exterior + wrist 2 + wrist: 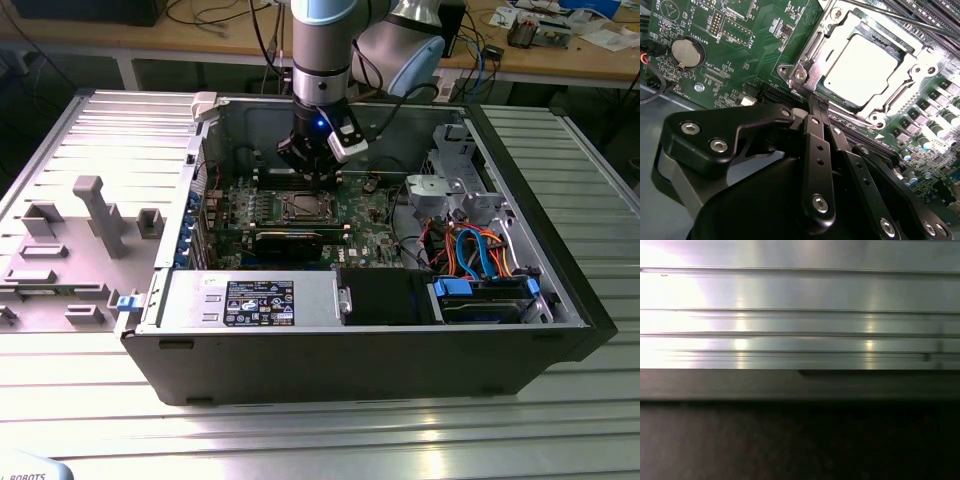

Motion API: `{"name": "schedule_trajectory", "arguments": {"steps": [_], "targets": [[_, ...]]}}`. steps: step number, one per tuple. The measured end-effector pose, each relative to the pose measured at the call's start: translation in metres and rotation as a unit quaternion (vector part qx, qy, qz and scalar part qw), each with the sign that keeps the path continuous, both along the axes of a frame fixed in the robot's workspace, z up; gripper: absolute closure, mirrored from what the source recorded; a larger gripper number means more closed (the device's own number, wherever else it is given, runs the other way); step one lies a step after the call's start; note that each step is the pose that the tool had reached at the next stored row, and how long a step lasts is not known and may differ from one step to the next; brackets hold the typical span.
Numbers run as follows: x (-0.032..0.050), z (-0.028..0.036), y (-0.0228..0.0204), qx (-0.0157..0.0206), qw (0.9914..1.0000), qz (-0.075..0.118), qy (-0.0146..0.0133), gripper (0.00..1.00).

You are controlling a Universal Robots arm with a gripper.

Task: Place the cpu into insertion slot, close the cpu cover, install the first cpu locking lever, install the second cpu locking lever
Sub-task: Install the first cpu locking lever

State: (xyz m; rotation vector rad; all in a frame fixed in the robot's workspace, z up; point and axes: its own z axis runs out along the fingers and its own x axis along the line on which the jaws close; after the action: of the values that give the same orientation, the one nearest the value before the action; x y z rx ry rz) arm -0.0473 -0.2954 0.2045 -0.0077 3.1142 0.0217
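The gripper (816,107), fingers pressed together and empty, hovers just beside the insertion slot (867,70), where the cpu (860,65) sits under the cpu cover (812,55); thin, stiff, likely fragile parts, best pushed at edges.

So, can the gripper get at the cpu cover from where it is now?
Probably yes. In the second wrist view the gripper sits right at the edge of the cpu cover, which lies closed over the cpu, with nothing between them. The exterior view shows the arm directly above the socket in the open case.
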Motion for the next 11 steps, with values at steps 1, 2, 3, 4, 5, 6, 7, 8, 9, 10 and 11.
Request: {"name": "schedule_trajectory", "arguments": {"steps": [1, 2, 3, 4, 5, 6, 7, 8, 9, 10, 11], "targets": [[0.0000, -0.0003, 0.0000, -0.0012, 1.00000, 0.000, 0.0000, 0.89], [0.0000, -0.0005, 0.0000, -0.0018, 1.00000, 0.000, 0.0000, 0.89], [0.0000, -0.0008, 0.0000, -0.0024, 1.00000, 0.000, 0.0000, 0.89], [0.0001, -0.0018, 0.0001, -0.0033, 0.99999, 0.000, -0.0001, 0.89], [0.0001, -0.0022, 0.0001, -0.0035, 0.99999, 0.000, -0.0001, 0.89], [0.0000, -0.0024, 0.0000, -0.0037, 0.99999, 0.000, 0.0000, 0.89], [0.0000, -0.0025, 0.0000, -0.0039, 0.99999, 0.000, 0.0001, 0.89], [-0.0001, -0.0025, 0.0000, -0.0034, 0.99999, 0.000, 0.0001, 0.89], [0.0000, -0.0027, 0.0000, 0.0003, 1.00000, 0.000, 0.0000, 0.89], [0.0000, -0.0027, 0.0000, 0.0020, 1.00000, 0.000, 0.0000, 0.89], [0.0000, -0.0027, 0.0000, 0.0032, 1.00000, 0.000, 0.0000, 0.89]]}}
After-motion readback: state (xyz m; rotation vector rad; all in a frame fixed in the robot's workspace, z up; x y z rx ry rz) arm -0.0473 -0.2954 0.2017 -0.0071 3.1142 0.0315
